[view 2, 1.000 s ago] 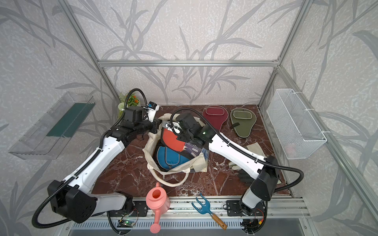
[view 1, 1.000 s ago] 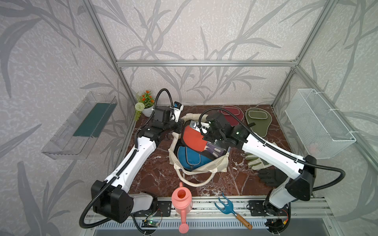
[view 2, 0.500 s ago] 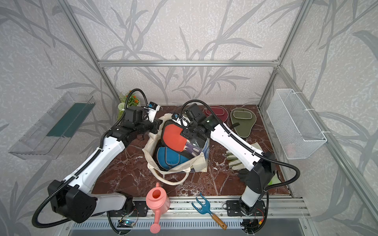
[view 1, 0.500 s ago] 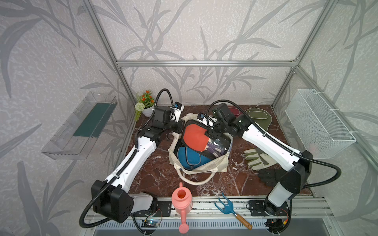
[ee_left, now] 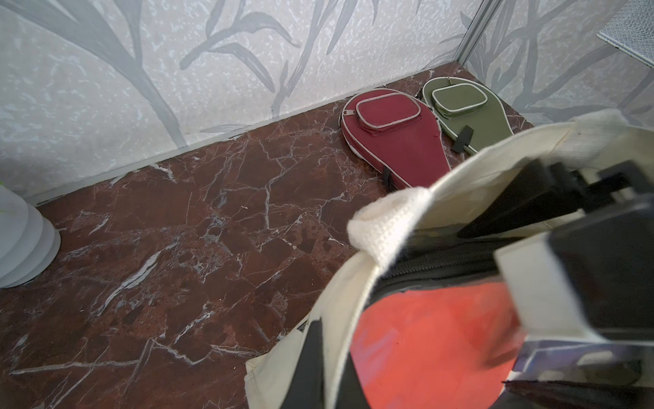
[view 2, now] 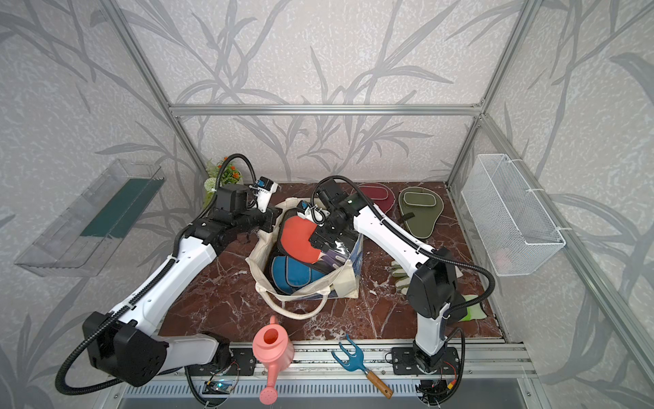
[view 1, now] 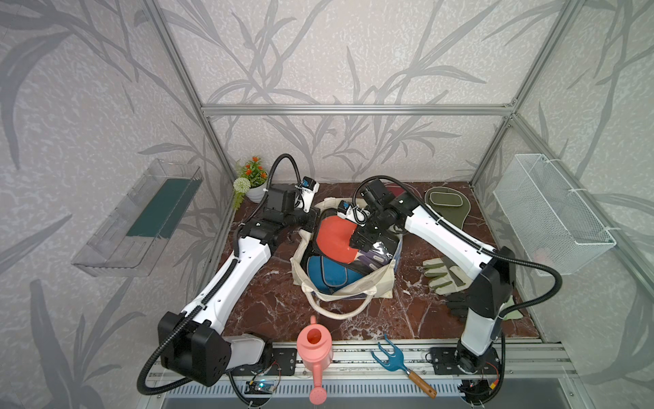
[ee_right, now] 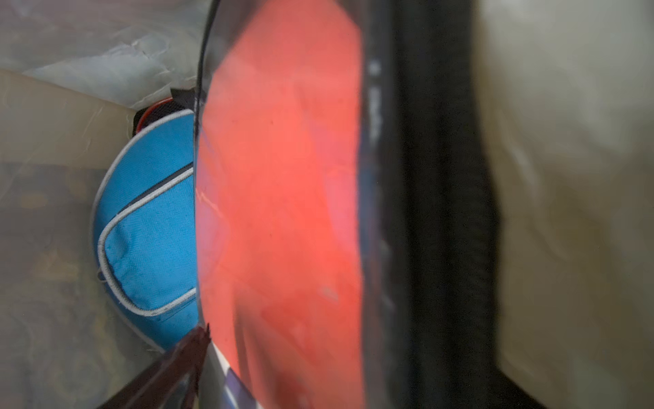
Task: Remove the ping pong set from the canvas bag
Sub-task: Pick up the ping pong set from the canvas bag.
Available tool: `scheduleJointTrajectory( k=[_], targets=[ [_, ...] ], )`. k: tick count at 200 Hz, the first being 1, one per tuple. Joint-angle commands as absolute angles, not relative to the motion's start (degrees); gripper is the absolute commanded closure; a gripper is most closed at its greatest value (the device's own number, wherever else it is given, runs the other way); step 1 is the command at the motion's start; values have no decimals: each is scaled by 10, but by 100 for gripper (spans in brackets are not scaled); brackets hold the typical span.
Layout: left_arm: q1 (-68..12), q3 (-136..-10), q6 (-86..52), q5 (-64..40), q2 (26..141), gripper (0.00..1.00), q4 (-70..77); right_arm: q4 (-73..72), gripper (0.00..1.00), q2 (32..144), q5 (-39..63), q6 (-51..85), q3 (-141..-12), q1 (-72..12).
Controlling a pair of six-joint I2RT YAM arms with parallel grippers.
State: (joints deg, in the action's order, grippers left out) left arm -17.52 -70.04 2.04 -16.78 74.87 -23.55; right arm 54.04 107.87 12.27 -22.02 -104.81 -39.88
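Fingers pressed together, the left gripper (view 1: pixel 308 222) pinches the canvas bag (view 1: pixel 384 281) at its rim. The right gripper (view 1: pixel 358 240) is inside the bag at the red-faced paddle (view 1: pixel 332 240); its fingers are spread wide. A blue cover (view 1: pixel 325 274) lies beneath the paddle. A maroon cover (ee_left: pixel 389 141) and an olive cover (view 1: pixel 447 209) lie outside the bag, behind it.

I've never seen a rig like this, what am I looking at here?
Two white robot arms work over a marble table. Two pictures look down from overhead; two come from cameras on the arms' wrists. A canvas bag in the middle holds a red paddle and a blue cover. A maroon cover and an olive cover lie behind it, gloves beside it. The left arm has its jaws shut on the bag's rim; the right arm reaches inside, jaws open, apparently empty.
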Motion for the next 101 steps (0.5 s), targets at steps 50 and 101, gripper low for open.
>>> scheduleJointTrajectory(
  k=[50,101],
  targets=[
    [-176,-704,34,-181,725,100,-199,663,62,1124,210,-209,-1137,-394],
    [-176,-702,36,-178,720,100,-200,664,100,1090,218,-210,-1129,-389]
  ],
)
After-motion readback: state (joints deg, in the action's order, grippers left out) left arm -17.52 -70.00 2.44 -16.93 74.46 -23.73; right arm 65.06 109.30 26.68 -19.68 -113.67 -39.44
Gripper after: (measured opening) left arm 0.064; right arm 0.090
